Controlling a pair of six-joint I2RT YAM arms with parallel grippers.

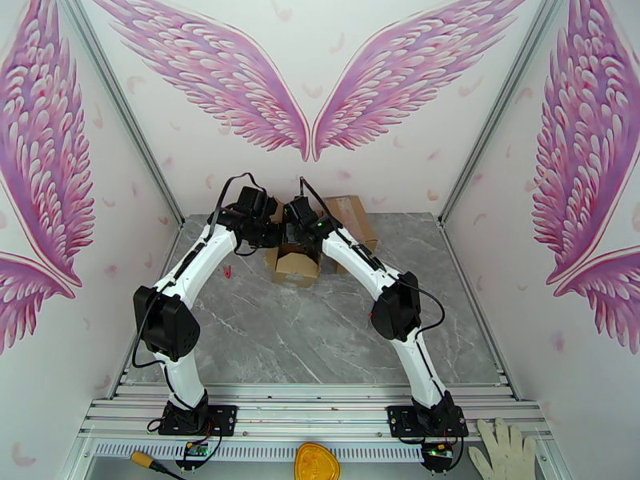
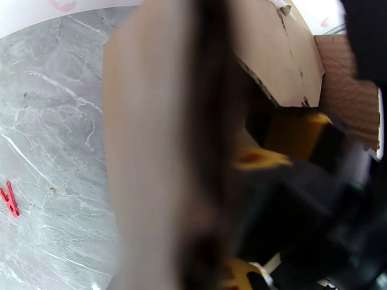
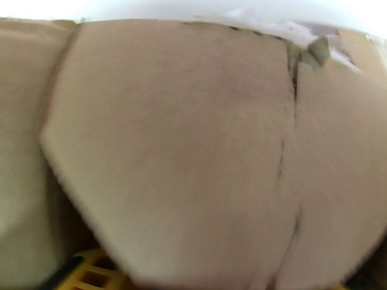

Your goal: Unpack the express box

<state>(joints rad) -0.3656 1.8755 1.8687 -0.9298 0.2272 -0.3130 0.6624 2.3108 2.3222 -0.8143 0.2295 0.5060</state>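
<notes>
The express box (image 1: 294,270) stands open between both arms; the right gripper's jaw spread I cannot tell. The left gripper (image 1: 276,231), jaws together, sits at the box's left flap (image 2: 155,141).

From above, the two wrists crowded over the express box (image 1: 294,267) and covered its opening. The contents and the fingertips of the left end effector and the right end effector were hidden there. The right arm also crossed a second piece of cardboard (image 1: 352,211), masking its near edge. A white glove (image 1: 504,451) and a yellow object (image 1: 317,464) were cut off by the bottom border.

In the left wrist view a flap (image 2: 145,165) sat too close to focus. A dark blurred band (image 2: 208,141) ran down it, and whether cardboard was pinched could not be told. In the right wrist view a smeared cardboard panel (image 3: 169,141) blocked the box interior. A yellow lattice (image 3: 89,276) was clipped at the bottom edge and could not be identified.
</notes>
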